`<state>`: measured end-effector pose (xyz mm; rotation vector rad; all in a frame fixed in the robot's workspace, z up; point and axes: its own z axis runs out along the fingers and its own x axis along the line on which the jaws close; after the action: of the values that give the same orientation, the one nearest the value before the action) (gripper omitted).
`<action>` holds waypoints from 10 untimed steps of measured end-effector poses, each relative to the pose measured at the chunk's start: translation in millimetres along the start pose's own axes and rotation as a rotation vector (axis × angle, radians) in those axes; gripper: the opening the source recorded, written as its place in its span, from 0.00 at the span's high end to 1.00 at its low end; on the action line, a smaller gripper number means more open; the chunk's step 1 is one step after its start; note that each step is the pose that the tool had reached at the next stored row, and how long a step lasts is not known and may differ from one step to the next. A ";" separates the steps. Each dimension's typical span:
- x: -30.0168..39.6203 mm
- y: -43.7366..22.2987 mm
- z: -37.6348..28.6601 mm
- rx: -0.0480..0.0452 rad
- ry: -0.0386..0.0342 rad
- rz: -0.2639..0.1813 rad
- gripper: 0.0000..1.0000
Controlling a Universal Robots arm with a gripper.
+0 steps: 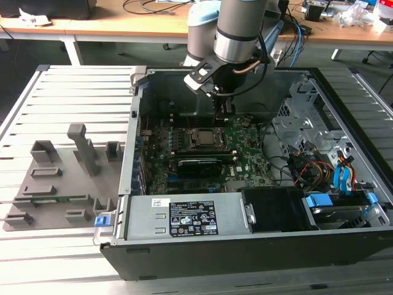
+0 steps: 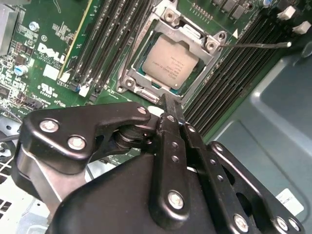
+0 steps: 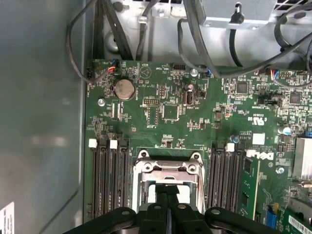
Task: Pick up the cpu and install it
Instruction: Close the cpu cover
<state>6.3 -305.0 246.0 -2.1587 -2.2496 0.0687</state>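
Fingers (image 2: 171, 127) of the gripper (image 2: 168, 100) are pressed together with nothing pinched between them, their tips just beside the near rim of the socket (image 2: 127, 78). The cpu (image 2: 170, 61) lies flat inside that socket's metal frame, silver plate up, on the green motherboard (image 2: 44, 73) between banks of black memory slots (image 2: 105, 39). In the exterior view the gripper (image 1: 224, 112) hangs inside the open computer case (image 1: 245, 246), close above the cpu (image 1: 201, 136). A grey parts fixture (image 1: 61, 178) sits on the slatted desk (image 1: 61, 86) at the exterior view's left.
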 end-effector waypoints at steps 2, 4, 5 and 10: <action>0.2 -3.9 0.3 0.0000 0.0000 0.000 0.89; 0.4 -10.2 0.7 0.0001 -0.0001 0.000 0.89; 0.6 -13.8 1.0 0.0001 -0.0001 0.000 0.89; 1.0 -24.3 2.3 0.0001 -0.0001 0.000 0.89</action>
<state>-18.1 -305.0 244.9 -2.1585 -2.2497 0.0688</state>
